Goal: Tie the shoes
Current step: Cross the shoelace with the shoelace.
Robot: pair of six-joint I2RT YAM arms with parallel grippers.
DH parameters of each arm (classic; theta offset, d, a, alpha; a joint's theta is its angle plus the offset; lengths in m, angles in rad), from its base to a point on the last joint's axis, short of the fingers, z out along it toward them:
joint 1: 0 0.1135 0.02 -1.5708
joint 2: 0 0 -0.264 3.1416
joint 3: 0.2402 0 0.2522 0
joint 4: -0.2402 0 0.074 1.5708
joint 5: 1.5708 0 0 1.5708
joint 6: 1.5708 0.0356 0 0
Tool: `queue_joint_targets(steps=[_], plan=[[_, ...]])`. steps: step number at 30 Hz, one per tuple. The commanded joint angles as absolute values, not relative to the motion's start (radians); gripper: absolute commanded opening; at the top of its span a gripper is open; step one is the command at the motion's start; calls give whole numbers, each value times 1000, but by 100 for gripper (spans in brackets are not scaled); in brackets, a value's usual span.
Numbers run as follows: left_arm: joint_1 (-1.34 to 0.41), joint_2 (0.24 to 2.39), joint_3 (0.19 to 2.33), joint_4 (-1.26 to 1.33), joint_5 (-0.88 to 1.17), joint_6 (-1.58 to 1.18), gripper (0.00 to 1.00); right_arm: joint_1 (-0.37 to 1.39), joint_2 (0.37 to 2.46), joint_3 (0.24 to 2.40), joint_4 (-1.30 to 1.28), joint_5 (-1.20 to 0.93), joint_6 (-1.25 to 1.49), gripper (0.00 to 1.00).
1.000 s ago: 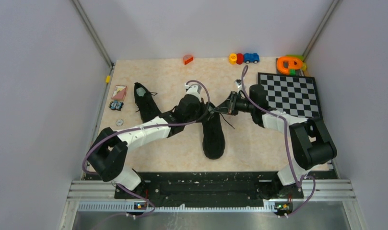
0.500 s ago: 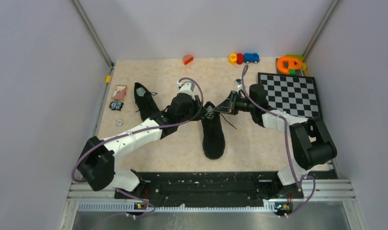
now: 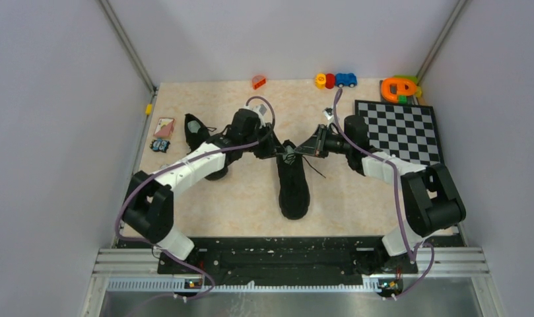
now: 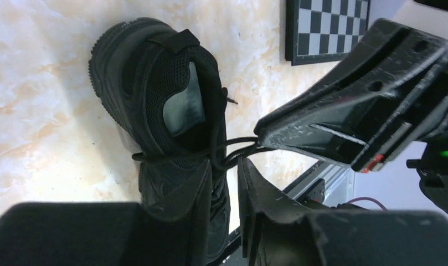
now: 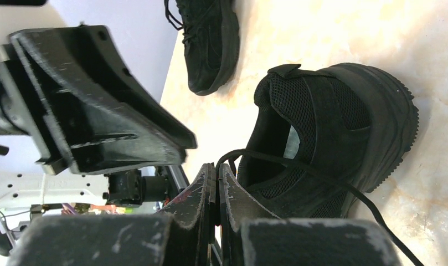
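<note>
The centre shoe (image 3: 294,188) is lying on its sole in the middle of the worktop (image 3: 244,198), toe pointing toward the arm bases and the open collar facing away, which is putting the lacing within reach of both arms. One lace (image 5: 249,152) is running up out of the eyelets and off to the side, drawn fairly straight. That looks deliberate: a strand pulled away from the tongue is easier for the other arm to catch.

The right tool (image 5: 217,166) is pinching that lace, its fingers pressed together with the strand coming out at the tips, just beside the collar. The left tool (image 4: 224,166) is hovering over the tongue from the opposite side with a narrow gap between its fingers (image 4: 194,188). The lace is crossing just beyond the tips, and nothing is clamped there. By my reading it is lining up to take a strand, with no bow formed yet.

The second shoe (image 3: 195,132) is sitting well apart at the left, partly under the left arm, probably waiting its turn. A chessboard (image 3: 399,129) is lying at the right, clear of the work
</note>
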State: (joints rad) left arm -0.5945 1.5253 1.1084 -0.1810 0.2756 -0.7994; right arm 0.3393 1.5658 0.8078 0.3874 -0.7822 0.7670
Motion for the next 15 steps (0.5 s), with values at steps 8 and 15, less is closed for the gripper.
queue_joint_targets(steps=[8, 15], plan=[[-558, 1687, 1304, -317, 451, -745, 33, 352, 1517, 843, 407, -796, 754, 0], [-552, 1745, 1366, -379, 441, -726, 35, 351, 1519, 853, 403, -800, 751, 0]])
